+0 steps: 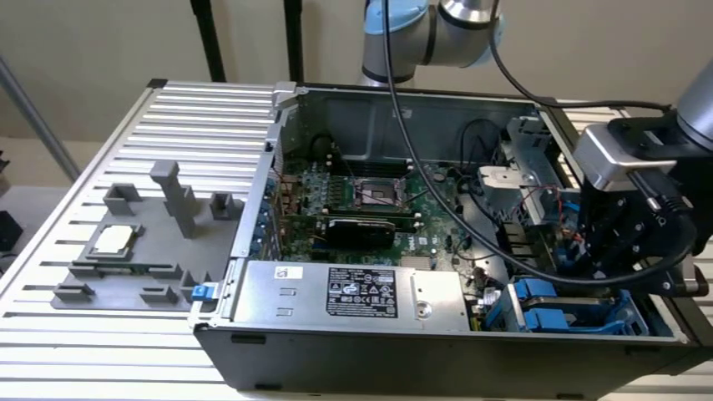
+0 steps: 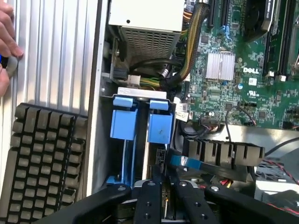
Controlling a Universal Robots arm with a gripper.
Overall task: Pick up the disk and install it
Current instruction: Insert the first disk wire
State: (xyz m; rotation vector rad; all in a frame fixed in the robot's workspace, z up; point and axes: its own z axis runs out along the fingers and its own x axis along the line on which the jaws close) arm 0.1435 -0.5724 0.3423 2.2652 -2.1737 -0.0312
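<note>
Disk [image 2: 160, 128] sits in the case bay; gripper [image 2: 163, 186] state unclear; motherboard [image 2: 243, 88] reads "DELL".

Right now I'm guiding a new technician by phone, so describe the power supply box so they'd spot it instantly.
Find the open computer case on the ribbed metal table. Along its wall nearest the exterior camera lies the power supply, a long grey metal box. Unlike the green motherboard behind it and the blue carriers on the exterior view's right, it bears a black label.
</note>
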